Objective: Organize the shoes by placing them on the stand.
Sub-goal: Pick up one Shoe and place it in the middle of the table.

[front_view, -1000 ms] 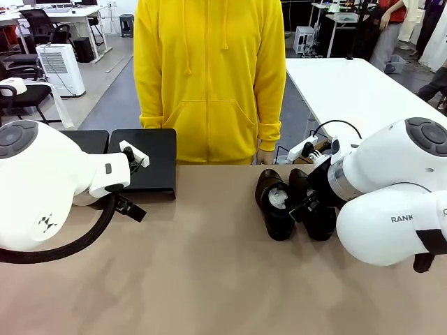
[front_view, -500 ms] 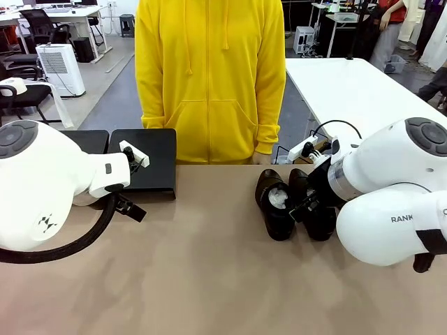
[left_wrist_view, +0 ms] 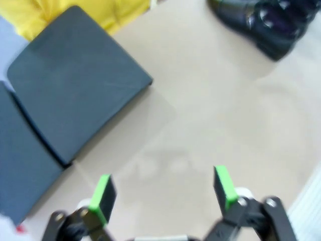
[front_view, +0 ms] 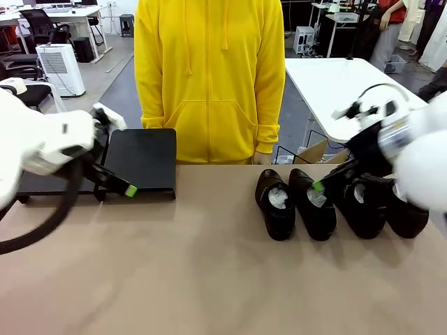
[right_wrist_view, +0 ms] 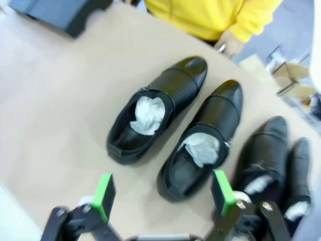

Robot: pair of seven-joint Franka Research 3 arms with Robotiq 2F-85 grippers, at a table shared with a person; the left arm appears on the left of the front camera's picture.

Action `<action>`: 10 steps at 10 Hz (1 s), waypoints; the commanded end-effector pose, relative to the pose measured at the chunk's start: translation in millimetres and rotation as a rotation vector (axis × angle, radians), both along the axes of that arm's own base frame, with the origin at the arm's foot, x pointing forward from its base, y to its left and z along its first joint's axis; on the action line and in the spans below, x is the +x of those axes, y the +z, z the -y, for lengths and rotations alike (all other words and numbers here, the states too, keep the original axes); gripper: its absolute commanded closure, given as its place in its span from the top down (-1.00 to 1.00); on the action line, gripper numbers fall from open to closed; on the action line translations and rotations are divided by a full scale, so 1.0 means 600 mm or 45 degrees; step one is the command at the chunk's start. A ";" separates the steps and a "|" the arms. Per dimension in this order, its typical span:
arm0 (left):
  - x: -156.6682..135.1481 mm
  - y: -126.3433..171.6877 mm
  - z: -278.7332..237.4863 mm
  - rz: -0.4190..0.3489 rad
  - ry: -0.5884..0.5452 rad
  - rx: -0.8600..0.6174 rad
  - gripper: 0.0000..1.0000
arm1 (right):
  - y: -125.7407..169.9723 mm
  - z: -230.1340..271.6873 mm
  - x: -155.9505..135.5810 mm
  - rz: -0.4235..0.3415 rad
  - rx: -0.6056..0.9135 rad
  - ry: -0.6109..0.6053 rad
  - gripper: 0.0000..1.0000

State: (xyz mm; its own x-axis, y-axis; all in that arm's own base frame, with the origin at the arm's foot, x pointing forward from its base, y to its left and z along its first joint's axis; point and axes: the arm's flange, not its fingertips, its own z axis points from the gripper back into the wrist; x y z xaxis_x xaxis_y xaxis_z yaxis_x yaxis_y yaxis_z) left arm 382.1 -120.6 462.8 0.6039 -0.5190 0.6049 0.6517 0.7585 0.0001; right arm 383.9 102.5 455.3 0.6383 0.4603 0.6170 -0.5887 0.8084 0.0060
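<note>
Several black glossy shoes stand in a row at the right of the table, toes toward the person: a left shoe (front_view: 274, 204), a second shoe (front_view: 312, 202) and two further right (front_view: 370, 206). White paper fills them. In the right wrist view the first shoe (right_wrist_view: 160, 108) and second shoe (right_wrist_view: 203, 140) lie just beyond my open right gripper (right_wrist_view: 163, 193), which hovers above the second shoe (front_view: 325, 183). The stand (front_view: 143, 160) is two black platforms at the far left. My left gripper (front_view: 119, 188) hangs open and empty at the stand's front edge; the stand (left_wrist_view: 75, 80) fills the upper left of the left wrist view, beyond the gripper (left_wrist_view: 163, 193).
A person in a yellow hoodie (front_view: 209, 77) stands at the far edge, one hand (right_wrist_view: 228, 42) near the shoes' toes. A white table (front_view: 349, 84) and a cardboard box (front_view: 314, 150) lie behind on the right. Bare brown tabletop (front_view: 209, 279) spreads across the middle and front.
Both arms have risen and show motion blur. The right arm's move uncovered the two rightmost shoes. The left arm now covers only part of the left platform. The shoes and stand have not moved.
</note>
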 end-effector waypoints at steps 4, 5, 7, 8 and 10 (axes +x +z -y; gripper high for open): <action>0.008 0.093 -0.157 -0.095 -0.086 -0.295 1.00 | 0.028 0.198 -0.073 0.013 0.345 0.098 1.00; 0.005 0.098 -0.166 -0.085 -0.078 -0.304 1.00 | 0.028 0.213 -0.082 0.019 0.366 0.099 1.00; 0.001 0.107 -0.170 -0.091 -0.112 -0.330 1.00 | 0.029 0.242 -0.103 0.061 0.410 0.085 1.00; 0.003 0.105 -0.169 -0.097 -0.115 -0.325 1.00 | 0.031 0.247 -0.106 0.093 0.449 0.096 1.00; -0.004 0.108 -0.175 -0.096 -0.074 -0.325 1.00 | 0.070 0.259 -0.060 0.048 0.401 0.050 1.00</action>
State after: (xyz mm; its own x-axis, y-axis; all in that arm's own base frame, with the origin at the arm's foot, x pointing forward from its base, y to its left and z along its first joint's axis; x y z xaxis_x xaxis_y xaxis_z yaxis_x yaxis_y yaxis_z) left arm 381.9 -22.2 524.0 0.6407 -0.3858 0.6638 0.6739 0.6968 -0.2455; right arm 346.2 -56.1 500.7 0.5873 0.2457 0.7712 -0.6216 0.7471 0.2353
